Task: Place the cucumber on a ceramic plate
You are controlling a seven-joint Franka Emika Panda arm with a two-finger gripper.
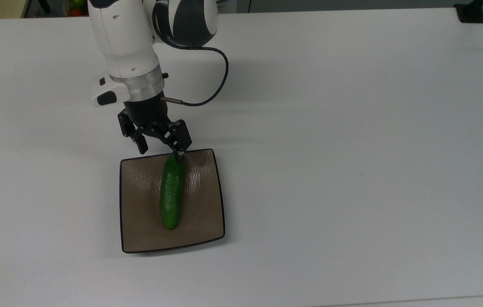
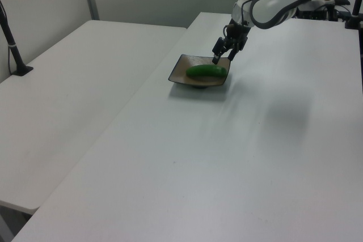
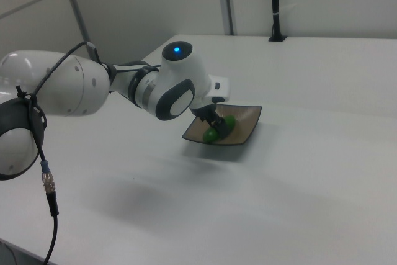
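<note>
From the top view I see the bright green, smooth, oblong cucumber (image 1: 171,195) lying flat along the middle of the square, glossy tan-brown ceramic plate (image 1: 139,232), which sits on the white bench (image 1: 352,149). My end effector (image 1: 160,149) hangs over the plate's far rim with its fingers spread wide and gripping nothing, though one fingertip (image 1: 177,156) looks to be touching or just beside the cucumber's far end. That is my worry: if I pull away sideways rather than straight up, I judge that fingertip could nudge the cucumber and roll it toward the plate's edge. In the left view the cucumber (image 2: 206,71) rests low inside the plate (image 2: 177,72) with the end effector (image 2: 223,56) raised just above its end; this gives me the height gap that the top view flattens. In the right view the end effector covers part of the plate (image 3: 250,126), and only part of the cucumber (image 3: 218,129) peeks out, so I cannot judge the finger clearance there.
</note>
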